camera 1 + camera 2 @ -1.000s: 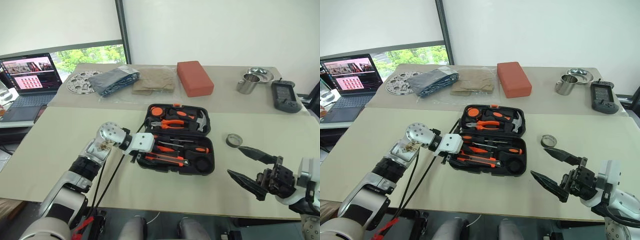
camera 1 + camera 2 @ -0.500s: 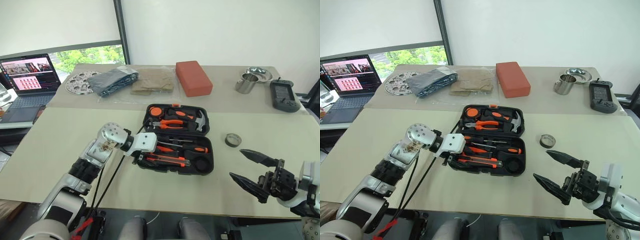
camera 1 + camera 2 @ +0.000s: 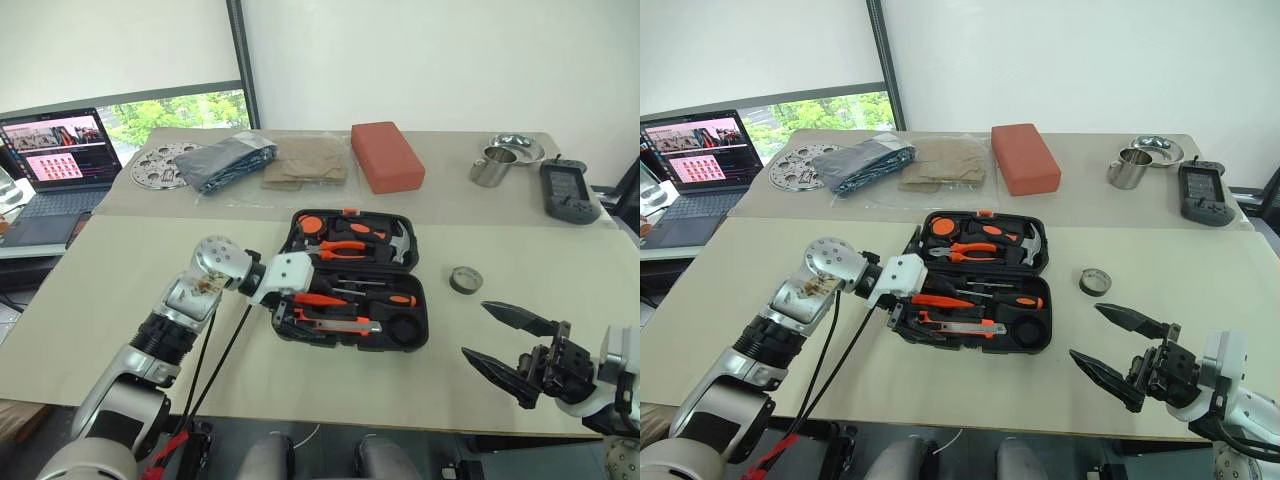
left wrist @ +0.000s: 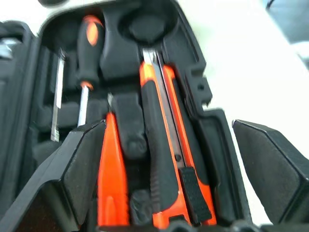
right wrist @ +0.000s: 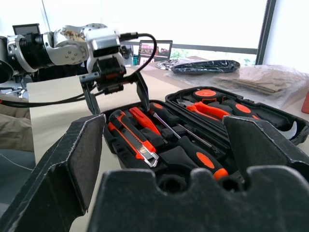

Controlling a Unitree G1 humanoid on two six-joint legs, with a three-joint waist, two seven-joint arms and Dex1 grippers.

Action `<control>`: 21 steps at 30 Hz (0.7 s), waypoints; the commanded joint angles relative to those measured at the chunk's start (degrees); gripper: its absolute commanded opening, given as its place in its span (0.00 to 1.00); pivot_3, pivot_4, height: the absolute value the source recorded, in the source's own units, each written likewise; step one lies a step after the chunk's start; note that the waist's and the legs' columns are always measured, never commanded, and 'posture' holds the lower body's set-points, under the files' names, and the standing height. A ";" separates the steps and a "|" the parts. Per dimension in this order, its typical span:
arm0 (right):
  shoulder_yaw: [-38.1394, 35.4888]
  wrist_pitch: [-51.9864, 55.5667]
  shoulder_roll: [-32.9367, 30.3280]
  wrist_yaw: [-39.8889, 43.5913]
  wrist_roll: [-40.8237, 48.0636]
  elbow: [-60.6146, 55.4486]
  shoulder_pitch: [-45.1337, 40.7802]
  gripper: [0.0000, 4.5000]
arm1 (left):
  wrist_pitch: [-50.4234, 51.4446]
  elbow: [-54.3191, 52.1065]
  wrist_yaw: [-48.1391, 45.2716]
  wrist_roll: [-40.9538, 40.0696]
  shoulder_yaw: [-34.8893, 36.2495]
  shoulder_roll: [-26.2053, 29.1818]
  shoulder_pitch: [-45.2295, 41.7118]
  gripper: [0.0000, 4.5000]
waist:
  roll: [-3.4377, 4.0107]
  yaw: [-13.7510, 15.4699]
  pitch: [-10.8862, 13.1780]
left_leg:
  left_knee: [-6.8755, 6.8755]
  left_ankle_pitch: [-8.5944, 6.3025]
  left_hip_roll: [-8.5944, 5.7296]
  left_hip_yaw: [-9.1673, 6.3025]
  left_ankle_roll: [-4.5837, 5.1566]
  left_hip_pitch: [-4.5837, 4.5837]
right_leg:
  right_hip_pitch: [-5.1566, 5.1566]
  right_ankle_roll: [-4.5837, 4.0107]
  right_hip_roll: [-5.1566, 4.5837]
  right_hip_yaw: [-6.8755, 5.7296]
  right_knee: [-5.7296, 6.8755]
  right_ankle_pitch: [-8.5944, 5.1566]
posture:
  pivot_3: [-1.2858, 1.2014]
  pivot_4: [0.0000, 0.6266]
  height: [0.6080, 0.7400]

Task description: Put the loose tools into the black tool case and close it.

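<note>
The black tool case (image 3: 415, 335) lies open in the middle of the table. Its near half holds a utility knife (image 4: 164, 145), a black-and-orange screwdriver (image 5: 195, 155) and an orange-handled tool (image 4: 112, 183). Pliers and a hammer sit in the far half. My left gripper (image 3: 290, 305) hovers just above the case's left end, open, with nothing between its fingers (image 5: 90, 99). A small grey tape roll (image 3: 465, 279) sits on the table right of the case. Nearer me than the roll, my right gripper (image 3: 476, 330) stands open and empty.
On the far table are a red-orange block (image 3: 388, 155), a steel cup (image 3: 492, 166) and bowl (image 3: 520, 148), a black handset (image 3: 570, 190), bagged cloth (image 3: 235, 158) and a perforated metal disc (image 3: 158, 165). A laptop (image 3: 60, 145) stands at far left. Black cables hang under my left arm.
My left gripper has opened wide and risen a little above the case's left end. The right gripper has stayed where it was, open.
</note>
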 commanded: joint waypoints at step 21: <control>-1.17 0.31 -1.87 -2.59 0.59 -3.87 1.20 1.00 | -15.74 19.35 0.18 3.04 -2.39 -10.15 -2.00 0.01 | -0.06 0.00 0.04 | 0.03 0.00 -0.05 0.01 0.00 -0.02 | 0.00 0.00 0.02 0.01 0.02 0.01 | 0.52 0.24 1.00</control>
